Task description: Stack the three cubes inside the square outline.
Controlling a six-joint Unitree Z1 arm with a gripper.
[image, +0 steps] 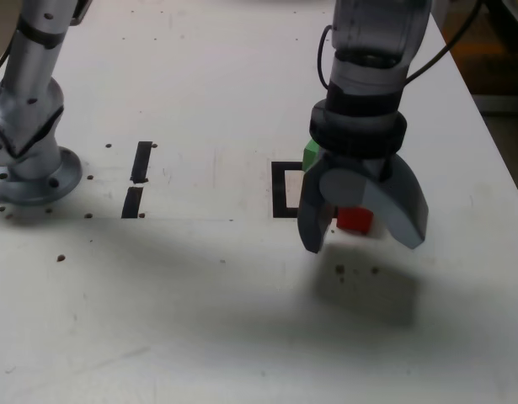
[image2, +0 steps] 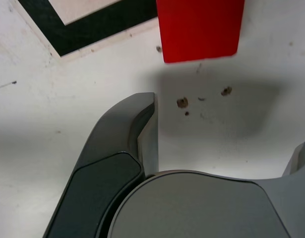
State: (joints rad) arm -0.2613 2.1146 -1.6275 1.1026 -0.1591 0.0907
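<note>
A red cube [image: 354, 220] [image2: 199, 27] rests on the white table, just outside a corner of the black-tape square outline [image: 284, 189] [image2: 88, 27]. My gripper [image: 364, 242] [image2: 226, 124] hangs a little above the table with its jaws spread wide and nothing between them. In the exterior view the red cube shows in the gap between the two grey fingers [image: 313, 223], slightly beyond their tips. A green cube [image: 311, 154] peeks out behind the wrist, at the far side of the outline. The gripper hides most of the outline's right part.
The arm's base [image: 31, 164] stands at the exterior view's left. Two short black tape strips [image: 141, 162] [image: 132, 202] lie between the base and the outline. The table's edge [image: 494, 126] runs along the exterior view's right. Small dark specks [image2: 182, 102] dot the surface.
</note>
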